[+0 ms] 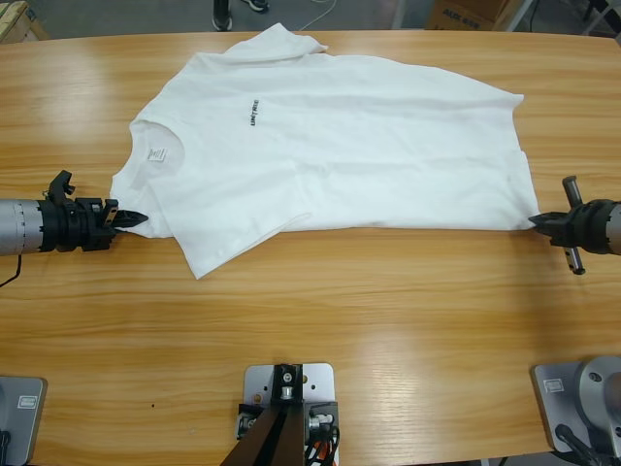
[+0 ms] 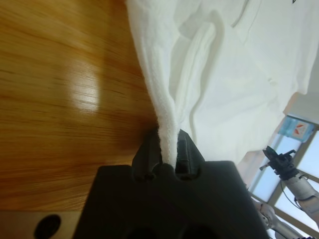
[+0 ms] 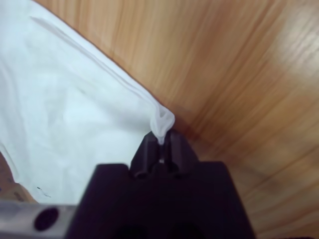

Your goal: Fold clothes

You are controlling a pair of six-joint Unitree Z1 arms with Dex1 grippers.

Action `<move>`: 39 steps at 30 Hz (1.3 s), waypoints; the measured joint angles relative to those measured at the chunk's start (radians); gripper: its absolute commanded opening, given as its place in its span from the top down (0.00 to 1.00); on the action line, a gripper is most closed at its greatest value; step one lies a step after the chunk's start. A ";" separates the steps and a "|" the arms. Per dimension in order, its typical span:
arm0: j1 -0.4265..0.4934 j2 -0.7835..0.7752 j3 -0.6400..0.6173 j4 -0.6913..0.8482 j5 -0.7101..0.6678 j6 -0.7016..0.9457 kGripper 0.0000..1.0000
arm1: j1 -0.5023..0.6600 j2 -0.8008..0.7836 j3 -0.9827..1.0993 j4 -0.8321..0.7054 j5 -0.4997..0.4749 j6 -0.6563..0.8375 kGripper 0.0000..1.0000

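High view: both end effectors pinch T-shirt (image 1: 340,146) edges.

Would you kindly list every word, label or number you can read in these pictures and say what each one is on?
"UNITREE": small dark print on the chest of the white T-shirt, print at.
Neck label: dark marks, too small to read.
Cardboard box beyond the table's far edge: blue lettering, cut off and too blurred to read.

From my seat I see a long wooden table (image 1: 320,320) with bright glare patches on its varnish. Beyond its far edge lies grey floor (image 1: 359,12), cardboard boxes (image 1: 466,14) and someone's shoes (image 1: 223,17) near a white cable
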 measured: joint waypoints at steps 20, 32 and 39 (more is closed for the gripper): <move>-0.062 -0.478 -0.129 0.905 0.018 -0.165 1.00 | 0.140 -0.150 -0.440 1.070 -0.092 -0.026 1.00; -0.143 -0.524 -0.185 1.039 0.058 -0.257 0.01 | 0.225 -0.203 -0.507 1.251 -0.092 0.020 0.00; -0.182 -0.636 -0.298 1.197 0.118 -0.308 0.00 | 0.228 -0.251 -0.539 1.358 -0.131 0.048 0.00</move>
